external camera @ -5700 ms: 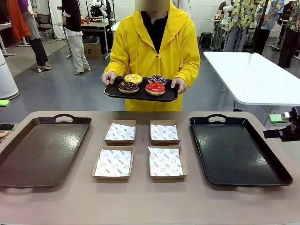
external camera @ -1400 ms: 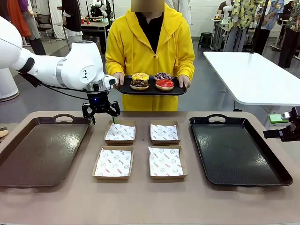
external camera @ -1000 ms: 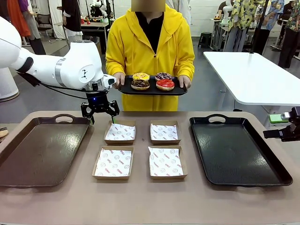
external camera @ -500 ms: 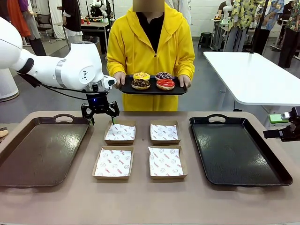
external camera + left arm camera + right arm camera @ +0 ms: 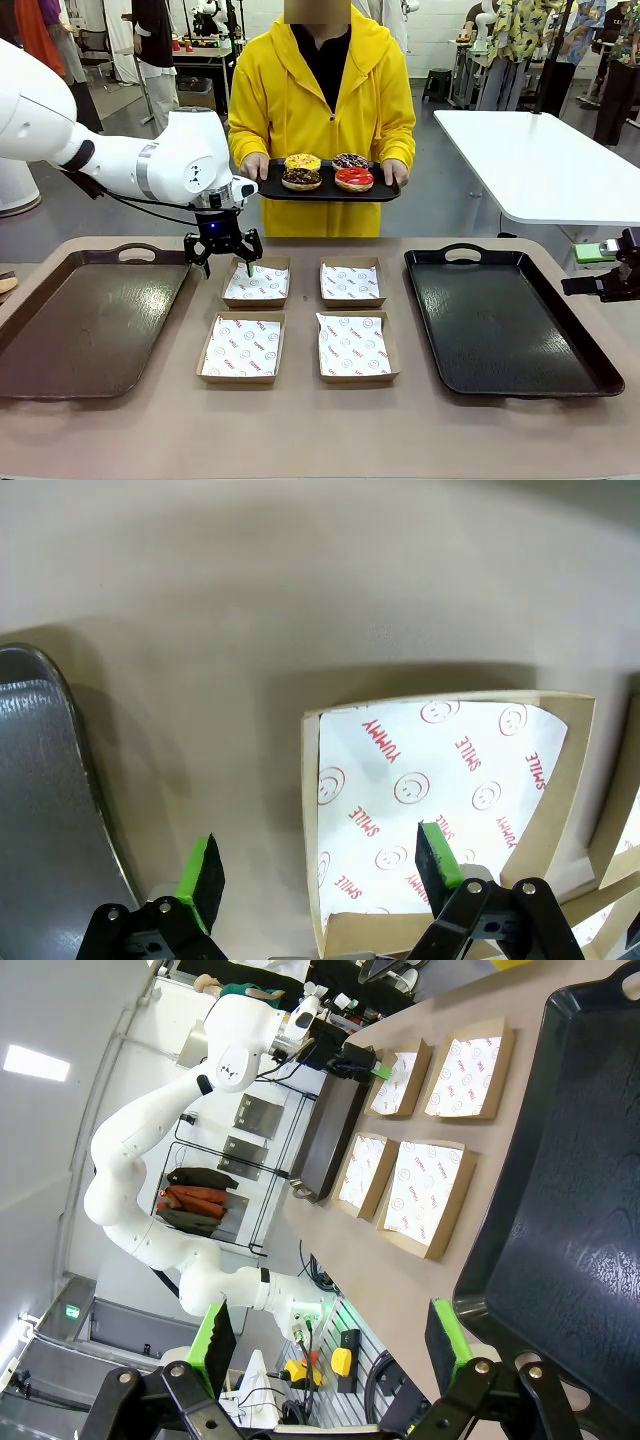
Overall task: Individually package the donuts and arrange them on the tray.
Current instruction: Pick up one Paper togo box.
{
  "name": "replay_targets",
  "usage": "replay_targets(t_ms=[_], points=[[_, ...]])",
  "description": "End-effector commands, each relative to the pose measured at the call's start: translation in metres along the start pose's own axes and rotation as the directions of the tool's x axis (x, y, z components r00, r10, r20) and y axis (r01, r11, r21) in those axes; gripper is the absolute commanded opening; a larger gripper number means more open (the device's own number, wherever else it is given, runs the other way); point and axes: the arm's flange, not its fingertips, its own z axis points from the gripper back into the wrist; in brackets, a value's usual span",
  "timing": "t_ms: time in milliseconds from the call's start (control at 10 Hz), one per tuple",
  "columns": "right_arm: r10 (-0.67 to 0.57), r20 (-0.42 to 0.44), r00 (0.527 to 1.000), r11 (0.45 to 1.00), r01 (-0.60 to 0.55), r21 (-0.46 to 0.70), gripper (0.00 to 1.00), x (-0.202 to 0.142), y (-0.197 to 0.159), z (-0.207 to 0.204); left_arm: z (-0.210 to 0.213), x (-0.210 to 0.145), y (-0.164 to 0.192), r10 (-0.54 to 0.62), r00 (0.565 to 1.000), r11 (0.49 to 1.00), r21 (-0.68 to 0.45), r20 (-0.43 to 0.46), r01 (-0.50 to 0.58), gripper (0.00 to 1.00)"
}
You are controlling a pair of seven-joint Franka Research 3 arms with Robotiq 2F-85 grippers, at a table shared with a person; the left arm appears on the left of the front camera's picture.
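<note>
A person across the table holds a small black tray (image 5: 372,194) carrying the donuts: yellow-iced (image 5: 302,161), dark purple (image 5: 349,160), chocolate (image 5: 300,178) and glossy red (image 5: 354,178). My left gripper (image 5: 226,266) hangs open and empty, low over the left wall of the far-left cardboard box (image 5: 256,282). In the left wrist view this gripper (image 5: 320,865) straddles that wall, one pad (image 5: 437,852) above the printed paper (image 5: 440,780) and the other over bare table. My right gripper (image 5: 330,1345) is open and empty at the table's right edge (image 5: 612,283).
Three more paper-lined boxes (image 5: 351,282), (image 5: 242,347), (image 5: 353,347) sit mid-table. A large brown tray (image 5: 85,320) lies left, its rim (image 5: 60,780) close beside my left fingers. A large black tray (image 5: 505,320) lies right. A white table (image 5: 540,160) stands behind.
My left arm has shifted right and dropped lower, onto the far-left box's left wall, and its fingers have drawn in a little. The right arm has not moved.
</note>
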Motion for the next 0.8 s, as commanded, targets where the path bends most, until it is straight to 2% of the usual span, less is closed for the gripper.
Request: replay_targets(t_ms=[0,200,300,500,600,700], points=[[0.006,-0.001,1.0,1.0,-0.006,0.009,1.0,0.0,0.0,0.0,0.0,0.009,-0.004,0.01,1.0,0.999,0.035,0.023,-0.011,0.7],[0.006,-0.001,1.0,1.0,-0.006,0.009,1.0,0.0,0.0,0.0,0.003,0.008,-0.006,0.012,1.0,0.999,0.043,0.024,-0.013,0.13],[0.006,-0.001,1.0,1.0,-0.006,0.009,1.0,0.0,0.0,0.0,0.002,0.009,-0.005,0.013,1.0,0.999,0.042,0.02,-0.014,0.0],[0.006,-0.001,1.0,1.0,-0.006,0.009,1.0,0.0,0.0,0.0,-0.001,0.01,-0.004,0.011,1.0,0.999,0.044,0.006,-0.012,0.0],[0.006,-0.001,1.0,1.0,-0.006,0.009,1.0,0.0,0.0,0.0,-0.004,0.012,-0.004,0.011,1.0,0.999,0.044,-0.002,-0.011,0.07],[0.006,-0.001,1.0,1.0,-0.006,0.009,1.0,0.0,0.0,0.0,-0.007,0.013,-0.004,0.01,1.0,0.999,0.046,-0.012,-0.01,0.0]])
